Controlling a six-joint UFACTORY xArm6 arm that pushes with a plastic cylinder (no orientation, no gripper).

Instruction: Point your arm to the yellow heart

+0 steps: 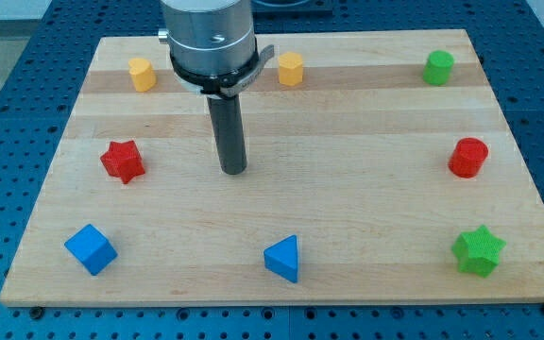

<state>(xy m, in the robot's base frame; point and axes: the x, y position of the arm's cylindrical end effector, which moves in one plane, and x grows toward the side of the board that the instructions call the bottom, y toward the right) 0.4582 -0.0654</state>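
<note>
My tip (233, 170) rests mid-counter (348, 189) (no gripper here, nothing held), the yellow heart (141, 74) at ten o'clock, well apart.

No text, label, brand, number or sign can be read anywhere in the camera view. The wooden desk (348, 179) shows only bare grain, the coloured blocks have plain faces, and the grey metal housing (211, 38) above the dark rod carries no legible marking.
</note>
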